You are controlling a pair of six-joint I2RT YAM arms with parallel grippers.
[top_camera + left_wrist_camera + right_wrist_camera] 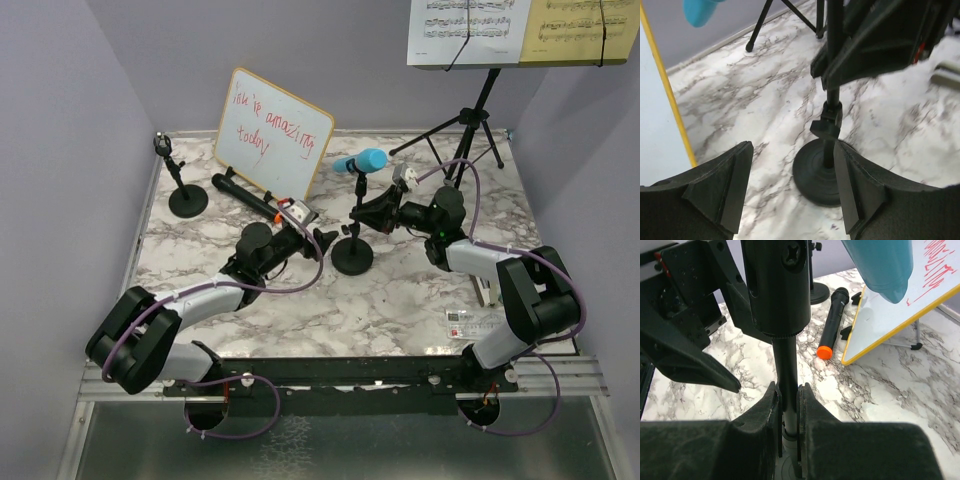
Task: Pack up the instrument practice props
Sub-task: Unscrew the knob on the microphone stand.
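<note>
The right hand (788,395) is pressed together on the thin stem of the mic holder (788,365), high up just below the clip, and the blue microphone (362,160) sits in the clip at the top, tilted toward the whiteboard (272,135). The left hand (792,150) is spread wide and pinches nothing. It sits well above the table (400,300), just beside the holder's stem, and no finger touches the base. The step looks like freeing the microphone from its holder or lifting the pair away. Either way the right hand should hold the stem upright and steady, since the load is top-heavy and a pull at the clip could swing the base. The left hand would do best to rise and take the microphone around its body, drawing it out along its own axis, not sideways. Room is tight: the right arm crowds the stem from one side and the whiteboard leans near on the other. The black microphone (245,193) lies on the table in front of the whiteboard, in the path of a low left-arm sweep. A second mic holder (187,198) stands well apart at the far left. The music desk (470,125) stands at the back right with the sheet music (468,25) on it. No box or bag for packing shows in any view.
</note>
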